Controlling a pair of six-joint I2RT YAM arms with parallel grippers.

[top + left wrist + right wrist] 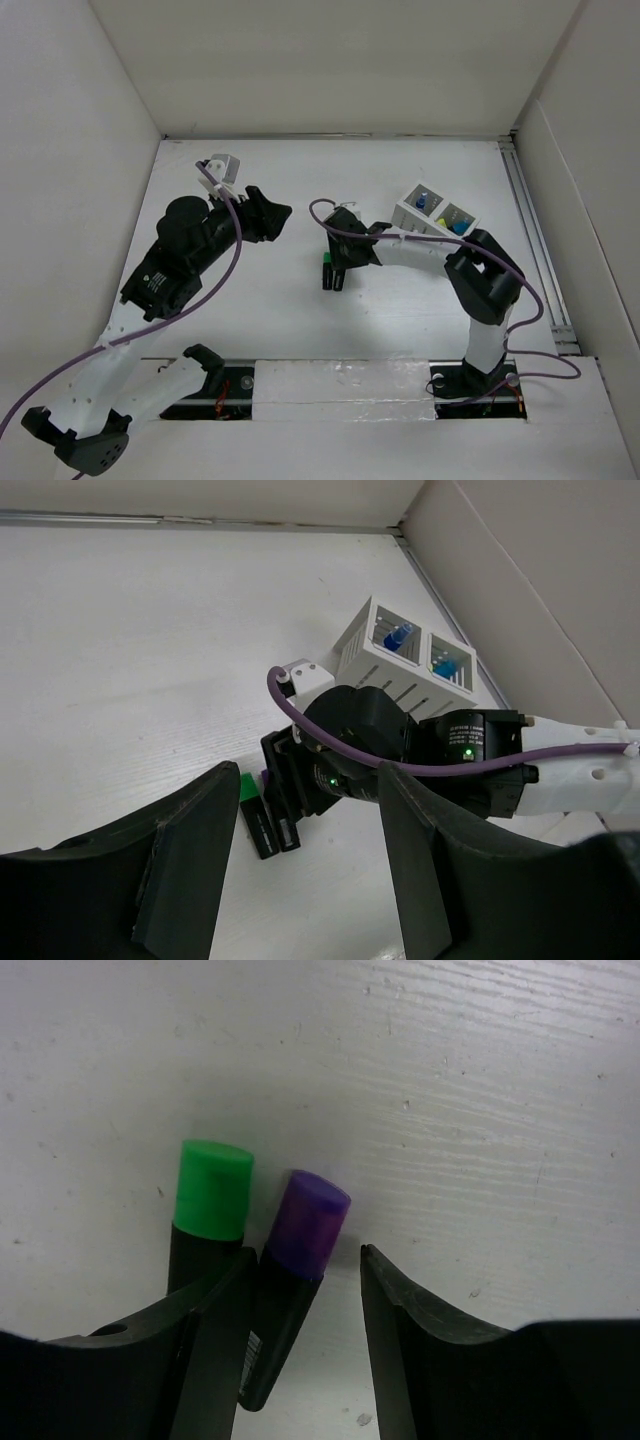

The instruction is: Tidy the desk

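Observation:
Two black markers lie side by side on the white desk: one with a green cap and one with a purple cap. My right gripper is open and low over them. Its jaws straddle the purple marker, with the left finger between the two markers. In the top view the right gripper covers the cap end of the purple marker. My left gripper is open and empty, raised to the left of them. It looks at both markers from the side.
A white compartmented organiser tray stands right of the right wrist, holding blue and yellow items; it also shows in the left wrist view. Upright white panels border the desk. A metal rail runs along the right edge.

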